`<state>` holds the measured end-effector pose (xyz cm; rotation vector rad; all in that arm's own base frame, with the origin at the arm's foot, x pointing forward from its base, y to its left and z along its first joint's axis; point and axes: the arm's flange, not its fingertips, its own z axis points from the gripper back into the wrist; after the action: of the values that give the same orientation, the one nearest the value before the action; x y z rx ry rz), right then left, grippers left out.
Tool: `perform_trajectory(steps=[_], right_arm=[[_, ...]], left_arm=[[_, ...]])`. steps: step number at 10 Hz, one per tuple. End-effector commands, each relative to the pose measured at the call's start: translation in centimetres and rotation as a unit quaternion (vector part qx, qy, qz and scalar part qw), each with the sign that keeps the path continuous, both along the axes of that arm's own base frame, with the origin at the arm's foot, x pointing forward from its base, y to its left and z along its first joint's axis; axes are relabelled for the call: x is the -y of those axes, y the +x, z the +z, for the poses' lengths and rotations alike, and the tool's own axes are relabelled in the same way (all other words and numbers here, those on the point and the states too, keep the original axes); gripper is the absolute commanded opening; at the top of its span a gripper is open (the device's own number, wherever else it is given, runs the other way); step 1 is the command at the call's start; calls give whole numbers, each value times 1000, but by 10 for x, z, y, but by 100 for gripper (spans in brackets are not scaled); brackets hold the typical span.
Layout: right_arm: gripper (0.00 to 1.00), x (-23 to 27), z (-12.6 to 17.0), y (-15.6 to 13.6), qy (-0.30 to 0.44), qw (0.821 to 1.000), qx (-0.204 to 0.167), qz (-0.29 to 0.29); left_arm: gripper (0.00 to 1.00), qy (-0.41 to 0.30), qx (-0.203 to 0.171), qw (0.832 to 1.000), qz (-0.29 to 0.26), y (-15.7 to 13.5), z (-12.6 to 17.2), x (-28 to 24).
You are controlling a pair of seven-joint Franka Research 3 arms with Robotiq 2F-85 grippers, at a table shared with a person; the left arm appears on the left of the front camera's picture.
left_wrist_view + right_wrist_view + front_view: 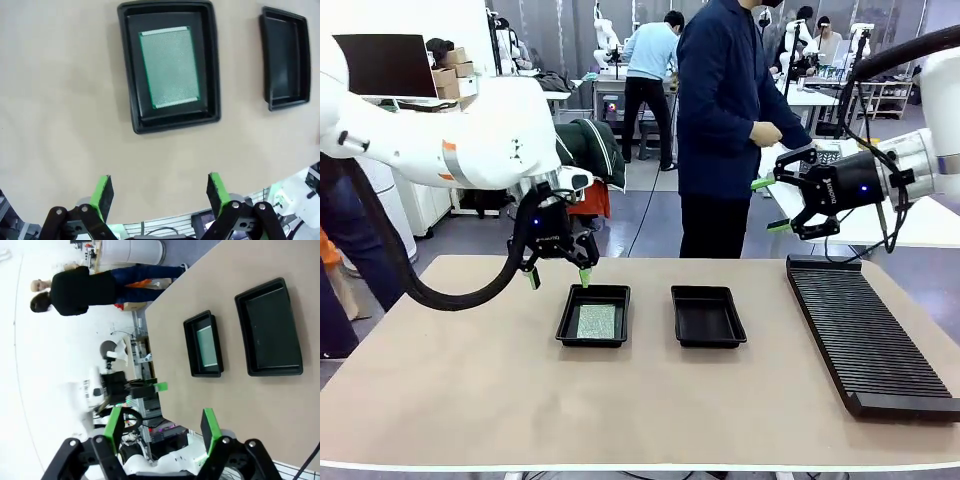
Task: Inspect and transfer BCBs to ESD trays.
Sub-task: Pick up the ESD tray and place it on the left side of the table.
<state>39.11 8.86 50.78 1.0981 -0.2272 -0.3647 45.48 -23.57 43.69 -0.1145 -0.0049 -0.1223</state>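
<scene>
Just below the left claw (559, 278), the first ESD tray (592, 343) sits on the beige table (470, 400); one BCB (170, 67) lies flat on its floor, pale green face up, with a black margin around it on all sides; this claw hovers above the tray's far rim with its jaws spread wide and nothing between them, and it touches neither the tray nor the board; beside this tray, further from the left claw and toward the right claw (768, 205), the second ESD tray (708, 343) stands apart from the first, and its black floor shows whole; the right claw hangs well above the table, jaws parted and holding nothing; under it the long black ribbed rack (865, 335) lies along the table's side; behind the right claw a person (725, 120) in a dark coat stands at the far side.
</scene>
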Motion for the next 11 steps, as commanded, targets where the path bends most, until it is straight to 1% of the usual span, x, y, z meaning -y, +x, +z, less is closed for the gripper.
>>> perform_trajectory(steps=[1,2,3,5,7,9,11], right_arm=[[82,14,-12,-14,33,999,9,-10],[82,0,0,0,0,1000,0,0],[82,0,0,0,0,1000,0,0],[82,0,0,0,0,1000,0,0],[82,0,0,0,0,1000,0,0],[82,0,0,0,0,1000,0,0],[82,0,0,0,0,1000,0,0]], left_arm=[[100,32,9,999,11,17,-16,9],[100,42,14,999,15,24,-25,7],[100,49,34,998,25,30,-34,4],[100,54,50,997,35,36,-55,3],[100,64,51,996,40,38,-77,8],[100,61,40,996,50,37,-97,11],[100,69,53,994,69,38,-111,7]])
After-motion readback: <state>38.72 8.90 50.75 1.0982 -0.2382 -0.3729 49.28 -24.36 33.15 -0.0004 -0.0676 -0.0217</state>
